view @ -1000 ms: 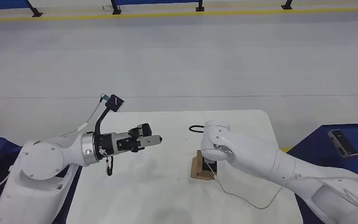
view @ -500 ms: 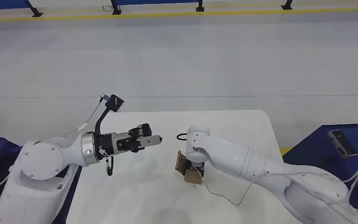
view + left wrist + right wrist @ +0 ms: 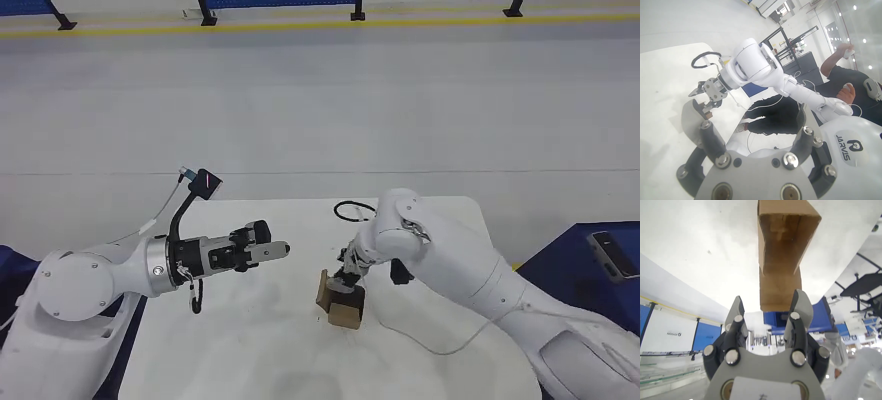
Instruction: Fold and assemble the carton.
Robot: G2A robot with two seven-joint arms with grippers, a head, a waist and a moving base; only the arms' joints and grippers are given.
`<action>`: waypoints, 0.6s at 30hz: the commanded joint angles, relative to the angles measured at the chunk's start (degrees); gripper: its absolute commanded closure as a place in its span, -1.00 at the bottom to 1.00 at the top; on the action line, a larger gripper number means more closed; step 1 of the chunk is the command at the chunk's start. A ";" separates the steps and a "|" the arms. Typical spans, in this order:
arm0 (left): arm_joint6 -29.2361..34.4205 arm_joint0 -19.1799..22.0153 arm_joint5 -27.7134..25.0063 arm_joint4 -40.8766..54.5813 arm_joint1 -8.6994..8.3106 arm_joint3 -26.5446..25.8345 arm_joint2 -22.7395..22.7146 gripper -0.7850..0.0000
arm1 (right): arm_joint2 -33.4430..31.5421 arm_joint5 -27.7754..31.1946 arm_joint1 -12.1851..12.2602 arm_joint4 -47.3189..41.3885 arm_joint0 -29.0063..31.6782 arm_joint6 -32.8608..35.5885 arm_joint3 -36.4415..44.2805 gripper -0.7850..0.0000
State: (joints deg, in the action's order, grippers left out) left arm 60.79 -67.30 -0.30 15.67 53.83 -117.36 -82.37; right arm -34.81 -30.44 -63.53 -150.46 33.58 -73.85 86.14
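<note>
Sitting near the middle of the white tabletop (image 3: 250, 340): the carton (image 3: 343, 312), brown cardboard, already popped up into a square tube. The end facing the right wrist camera is open, and one long flap sticks out of it toward that camera. Far end looks closed off, with a faint seam inside, but I can't be sure.

Right gripper (image 3: 347, 283) is down at the carton, just above that open end. Fingers are spread to a medium width and the flap runs up between them. One finger (image 3: 800, 306) overlaps the flap's edge; the other stands clear of it with a gap. It isn't clamped on anything. Can't tell whether the overlapping finger actually touches the cardboard.

Left gripper (image 3: 280, 247) hovers above the tabletop, off to the left of the carton and clear of it, pointing toward the right arm. Fingers are wide, nothing between them. Its wrist camera shows the right gripper farther off with its jaws apart and a sliver of brown cardboard just beside it.
</note>
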 commanded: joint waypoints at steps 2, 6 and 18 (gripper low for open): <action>0.00 0.00 0.00 0.00 0.00 0.00 0.00 -1.00 | -9.92 -6.21 4.56 -2.28 7.19 6.21 4.07 0.11; 0.00 0.00 0.00 0.00 0.00 0.00 0.00 -1.00 | -22.08 -17.49 9.54 -3.39 18.23 17.49 7.51 0.11; 0.00 0.00 0.00 0.00 0.00 0.00 0.00 -1.00 | -39.51 -27.56 13.09 5.19 36.17 42.08 9.46 -1.00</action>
State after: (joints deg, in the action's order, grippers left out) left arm 60.79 -67.30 -0.30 15.67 53.83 -117.36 -82.37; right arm -74.37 -57.99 -50.43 -145.21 69.86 -31.49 95.62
